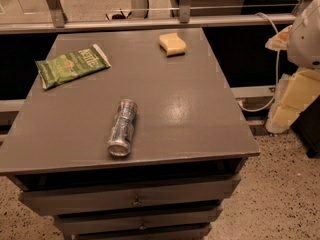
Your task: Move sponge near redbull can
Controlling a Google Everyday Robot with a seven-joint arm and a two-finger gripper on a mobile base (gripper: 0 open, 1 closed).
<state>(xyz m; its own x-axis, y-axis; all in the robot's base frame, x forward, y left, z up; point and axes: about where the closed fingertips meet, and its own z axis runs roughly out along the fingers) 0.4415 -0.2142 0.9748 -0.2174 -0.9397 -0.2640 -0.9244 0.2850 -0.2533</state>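
The only wording that can be read is the brand name "Kettle", in pale letters across the green chip bag (73,65) lying in the upper left of the frame on the grey cabinet top (190,104). The redbull can (122,127), on its side in the lower middle of the frame, carries a silver-and-blue print whose lettering cannot be made out. The gripper (287,109) hangs at the right edge of the frame, off the cabinet.

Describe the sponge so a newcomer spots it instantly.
On the grey table, far edge, right of centre, lies the sponge. It's the pale yellow wavy block, unlike the green chip bag and silver can; the gripper hangs off-table, right.
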